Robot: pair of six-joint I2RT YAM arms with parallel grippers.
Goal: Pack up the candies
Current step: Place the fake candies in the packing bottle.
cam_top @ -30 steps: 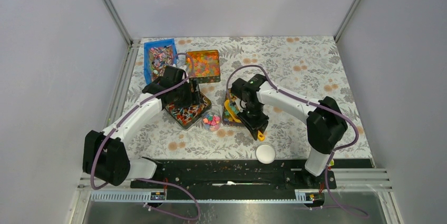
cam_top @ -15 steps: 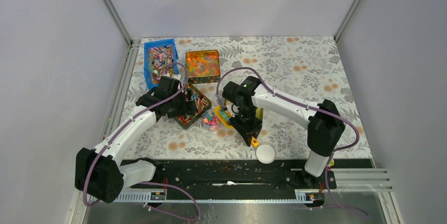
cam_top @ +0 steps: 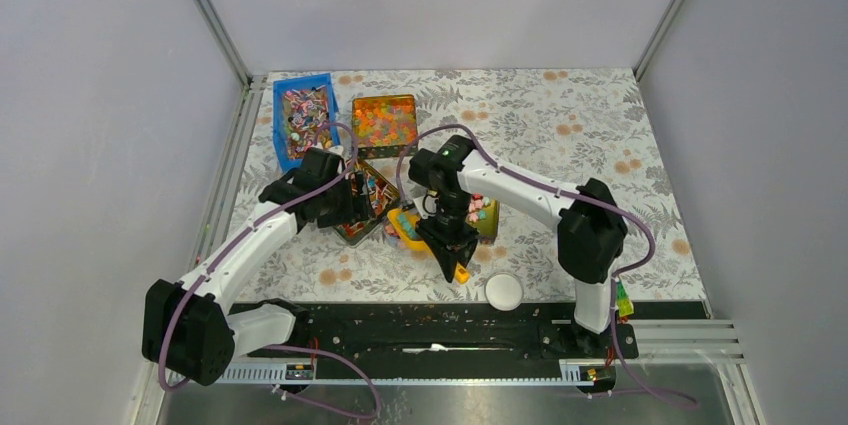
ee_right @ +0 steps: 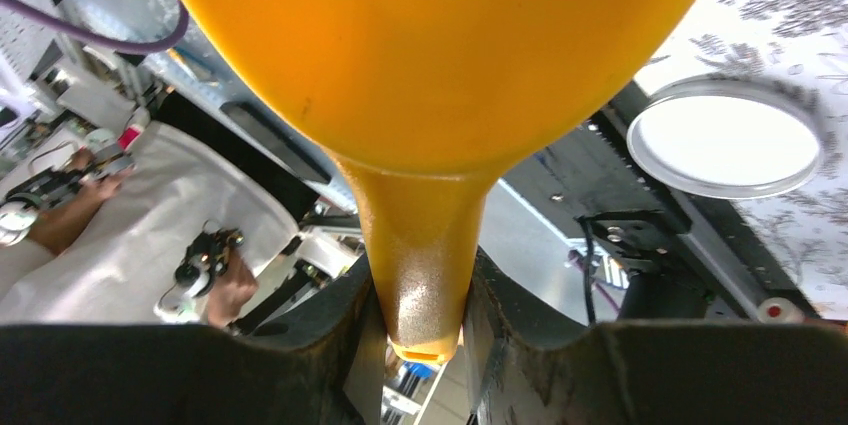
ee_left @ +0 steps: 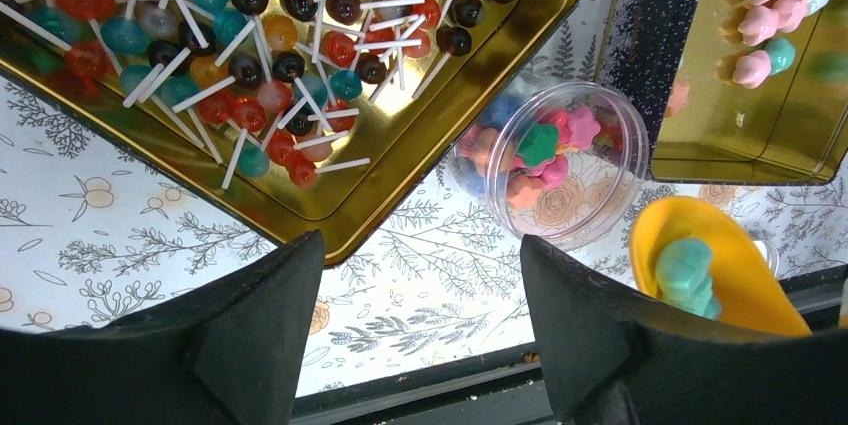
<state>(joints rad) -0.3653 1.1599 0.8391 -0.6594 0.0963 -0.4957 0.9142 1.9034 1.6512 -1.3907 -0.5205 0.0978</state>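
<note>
"Right wrist view: my right gripper (ee_right: 425,340) is clamped narrow on the handle of the yellow scoop (ee_right: 430,55), with the bowl out ahead of the fingers," I report. "On the left wrist view, a few teal candies ride in that bowl, just beside the clear jar (ee_left: 590,220)."

"And the other hand?"

"My left gripper (ee_left: 420,345) stands wide with nothing between its fingers. It hangs over the floral tablecloth (ee_left: 130,245), near the jar and the lollipop tin (ee_left: 450,145)."

"How full is the jar?"

"There's a shallow layer of the candies (ee_left: 540,145), pink, green and orange. I can see the cloth pattern through the jar's bottom on one side, so I'd judge it under half full. More of them lie in the gold tin (ee_left: 790,115) just past the jar."

"So what's left?"

"I tip this scoopful in, and I'd expect several more loads from the tin after that. The white lid (cam_top: 503,291) sits well apart from the jar, down by the arm bases, and I assume it goes on last. By my reckoning we're somewhere between early and halfway."
</note>
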